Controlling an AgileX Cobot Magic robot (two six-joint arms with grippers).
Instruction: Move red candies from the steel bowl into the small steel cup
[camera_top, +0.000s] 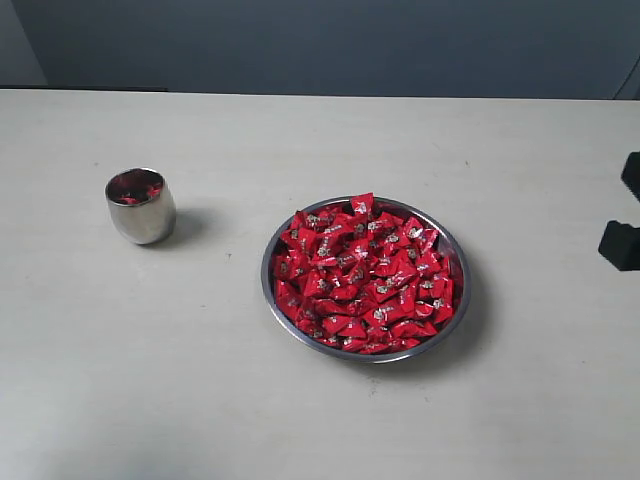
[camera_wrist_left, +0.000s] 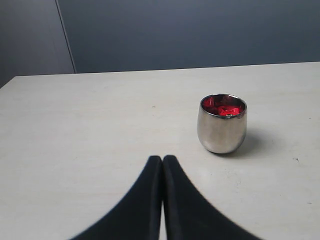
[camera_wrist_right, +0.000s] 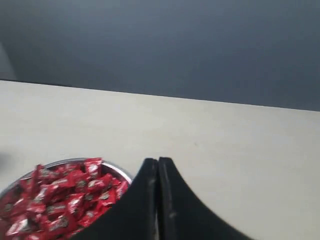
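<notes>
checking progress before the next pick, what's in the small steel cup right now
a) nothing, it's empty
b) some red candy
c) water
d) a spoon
b: the left wrist view looks into the mouth of the small steel cup and shows red candies inside it, and the exterior view shows red in its opening too.

Left black two-fingered gripper (camera_wrist_left: 162, 159): the curved fingers (camera_wrist_left: 140, 200) lie pressed together along their inner edges, tips meeting, with nothing gripped between them. Right black two-fingered gripper (camera_wrist_right: 158, 161): likewise closed tip to tip and empty. Exterior view: a black portion of the right arm (camera_top: 620, 244) shows at the frame edge.
</notes>
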